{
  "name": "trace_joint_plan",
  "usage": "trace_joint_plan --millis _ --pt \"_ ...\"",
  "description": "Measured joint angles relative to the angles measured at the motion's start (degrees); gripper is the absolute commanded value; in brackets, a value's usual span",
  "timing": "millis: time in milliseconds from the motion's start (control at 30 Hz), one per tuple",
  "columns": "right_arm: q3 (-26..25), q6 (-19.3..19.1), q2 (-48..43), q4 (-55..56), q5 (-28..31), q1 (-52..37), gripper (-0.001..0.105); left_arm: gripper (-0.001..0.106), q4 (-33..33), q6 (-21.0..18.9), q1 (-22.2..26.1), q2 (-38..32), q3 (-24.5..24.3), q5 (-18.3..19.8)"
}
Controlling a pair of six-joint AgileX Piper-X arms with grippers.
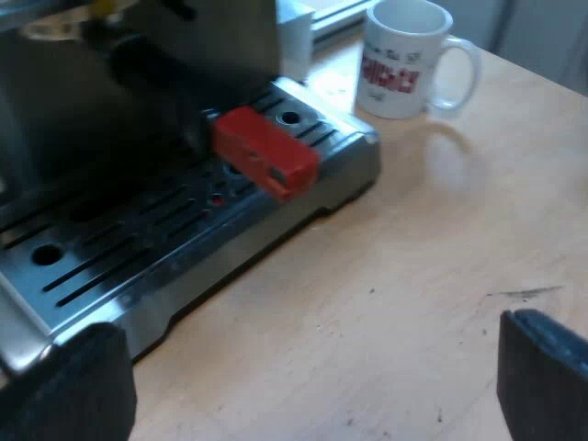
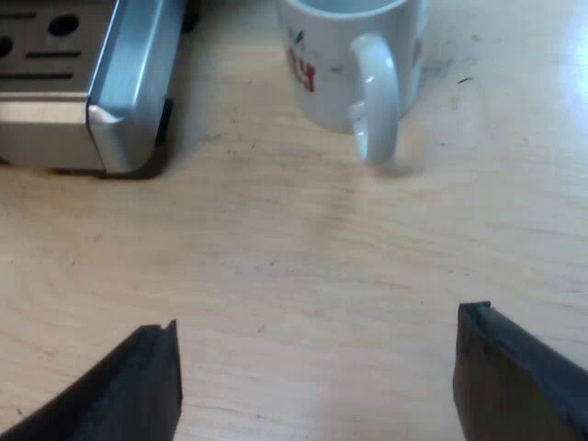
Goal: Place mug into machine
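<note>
While the left gripper (image 1: 303, 367) hovers with its two black fingers spread wide apart and gripping nothing, the left wrist view takes in the front of the espresso machine (image 1: 110, 101), whose slotted steel drip tray (image 1: 138, 262) sits on a pale wooden table (image 1: 413, 276). A dark handle (image 1: 152, 64) locked into the machine's front juts out over the tray and ends in a red block (image 1: 266, 152), which hangs above the tray's slots toward the corner nearest the mug. The white mug (image 1: 404, 60), printed with red lettering, stands upright on the table just beyond that corner, off the tray, its handle turned away from the machine. A white object (image 1: 296, 37) shows behind the machine near the mug, cut off too far to identify

In the right wrist view, the right gripper (image 2: 317, 349) likewise has its fingers set wide apart, empty, above the table (image 2: 276, 239). The mug (image 2: 322, 64) stands ahead of them on the wood, its looped handle (image 2: 378, 101) pointing back toward the gripper, with a stretch of bare tabletop between fingers and mug. Near the mug but apart from it, the rounded steel corner of the drip tray (image 2: 124, 83) rests on the table, slots and round holes showing in its top; a few dark scuffs (image 2: 459, 78) mark the wood beside the mug
</note>
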Motion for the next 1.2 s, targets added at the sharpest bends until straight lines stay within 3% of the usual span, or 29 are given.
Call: trace_joint_plan --millis 200,267,367,600,967,1200 --pt "0.0 -0.27 4.29 -2.55 1.29 0.99 0.064 0.081 -6.4 0.61 -3.98 4.41 2.93 0.0" --pt "0.0 -0.27 5.6 -3.27 3.55 0.99 0.064 0.081 -13.21 0.74 -5.1 6.91 5.62 0.0" --pt "0.16 -0.27 6.61 -4.92 6.01 0.99 0.065 0.081 -17.04 0.74 -5.22 8.35 7.53 0.39" --pt "5.06 -0.27 6.83 -10.99 7.25 0.99 0.065 0.081 -18.12 0.74 -5.22 8.9 9.07 2.46" --pt "21.78 0.7 8.61 -38.67 9.3 1.12 0.065 0.081 -18.01 0.74 -5.22 8.9 11.29 2.52" --pt "24.24 -0.78 17.93 -54.68 9.81 1.08 0.065 0.081 -18.17 0.74 -5.22 8.9 11.29 2.52"
